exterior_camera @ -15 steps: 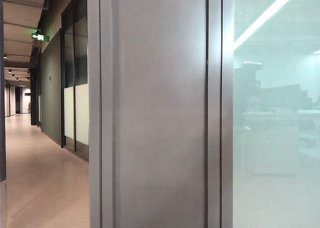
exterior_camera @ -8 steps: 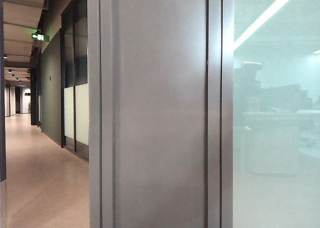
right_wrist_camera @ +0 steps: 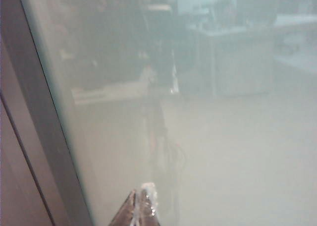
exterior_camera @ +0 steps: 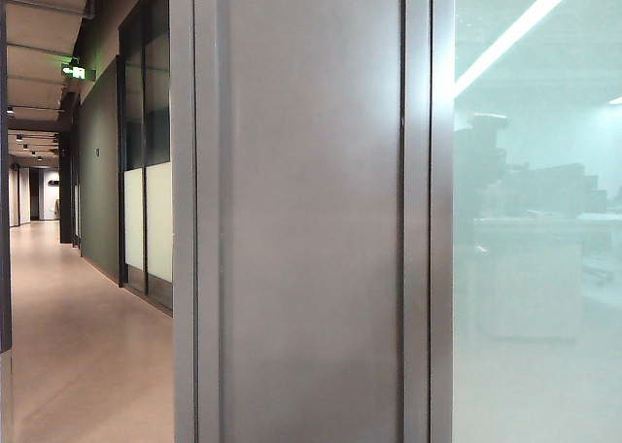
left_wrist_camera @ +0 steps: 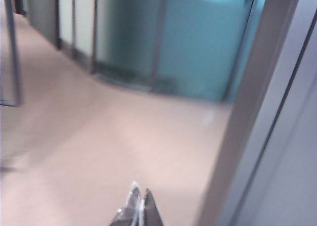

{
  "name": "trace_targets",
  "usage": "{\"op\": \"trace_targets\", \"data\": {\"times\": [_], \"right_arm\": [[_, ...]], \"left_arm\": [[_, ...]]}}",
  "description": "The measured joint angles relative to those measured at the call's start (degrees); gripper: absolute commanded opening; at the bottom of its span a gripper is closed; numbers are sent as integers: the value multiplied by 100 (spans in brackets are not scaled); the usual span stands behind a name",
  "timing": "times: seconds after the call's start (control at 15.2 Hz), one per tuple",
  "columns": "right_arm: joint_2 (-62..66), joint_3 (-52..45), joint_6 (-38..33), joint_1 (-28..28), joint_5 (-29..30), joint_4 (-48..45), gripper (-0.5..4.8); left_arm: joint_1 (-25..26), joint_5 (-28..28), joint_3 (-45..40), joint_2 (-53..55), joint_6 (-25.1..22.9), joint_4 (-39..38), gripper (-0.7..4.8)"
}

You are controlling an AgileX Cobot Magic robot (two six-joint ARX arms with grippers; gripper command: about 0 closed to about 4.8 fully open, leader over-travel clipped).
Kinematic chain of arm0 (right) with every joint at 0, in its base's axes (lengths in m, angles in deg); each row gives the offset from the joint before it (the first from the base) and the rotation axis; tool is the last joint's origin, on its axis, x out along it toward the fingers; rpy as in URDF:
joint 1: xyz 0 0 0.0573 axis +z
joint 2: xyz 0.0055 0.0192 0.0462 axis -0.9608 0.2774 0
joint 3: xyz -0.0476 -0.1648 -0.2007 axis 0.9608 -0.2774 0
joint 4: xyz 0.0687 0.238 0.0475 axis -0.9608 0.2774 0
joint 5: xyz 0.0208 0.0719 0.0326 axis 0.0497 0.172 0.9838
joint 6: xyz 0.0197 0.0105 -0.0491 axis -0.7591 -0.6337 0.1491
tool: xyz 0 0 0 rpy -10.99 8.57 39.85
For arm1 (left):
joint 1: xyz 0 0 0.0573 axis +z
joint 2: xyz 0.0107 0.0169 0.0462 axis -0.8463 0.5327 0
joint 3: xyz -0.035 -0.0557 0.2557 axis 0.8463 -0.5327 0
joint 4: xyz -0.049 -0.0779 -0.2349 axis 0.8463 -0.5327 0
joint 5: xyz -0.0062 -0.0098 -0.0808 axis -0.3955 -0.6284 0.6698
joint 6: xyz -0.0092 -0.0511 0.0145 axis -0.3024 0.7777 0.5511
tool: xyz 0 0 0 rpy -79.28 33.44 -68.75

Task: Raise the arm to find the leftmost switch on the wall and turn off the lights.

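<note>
Corridor floor (exterior_camera: pixel 68 336) in pale beige is stretching away along the left of the exterior view, with a green exit sign (exterior_camera: pixel 74 71) glowing under the ceiling far down the hall. Just right of it, dark partition panels (exterior_camera: pixel 100 171) with a frosted lower pane are lining the passage. A broad grey metal pillar (exterior_camera: pixel 311 220) is filling the middle of that view and blocking everything behind it; no switch is showing on its face. Right of the pillar, a frosted glass wall (exterior_camera: pixel 535 346) is reflecting a bright ceiling light strip (exterior_camera: pixel 520 30) and showing hazy desk shapes behind it. The arm (exterior_camera: pixel 476 171) is appearing there only as a dark, blurred silhouette just beside the pillar's edge, with no detail readable.

The left gripper (left_wrist_camera: pixel 139 208) is hovering above the beige floor, its fingertips pressing together with nothing between them, with a grey frame edge (left_wrist_camera: pixel 252 112) standing close beside it and teal frosted glass further off.

The right gripper (right_wrist_camera: pixel 141 205) is pointing at the frosted glass, tips likewise meeting and holding nothing, close to a grey frame at the side, with a faint dark shape in the glass.
</note>
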Motion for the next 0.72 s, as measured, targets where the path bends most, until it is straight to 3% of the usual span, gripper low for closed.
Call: {"op": "trace_targets", "data": {"times": [0.07,0.13,0.33,0.52,0.66,0.72], "right_arm": [[0,2,-153,0,0,-114,-1],[0,2,-295,0,0,-264,-1],[0,107,-407,0,26,-774,-1],[0,680,-380,0,-11,-848,-1],[17,984,-146,-2,-72,-874,-1],[155,1276,35,-4,-138,-901,-1]], "left_arm": [[0,4,2,0,809,367,-5],[0,7,2,-2,1316,669,-5],[0,125,9,0,2227,1445,-5],[0,393,568,0,2271,1810,-5],[0,404,914,17,2026,1873,-5],[0,404,1298,66,1676,1681,-5]]}}
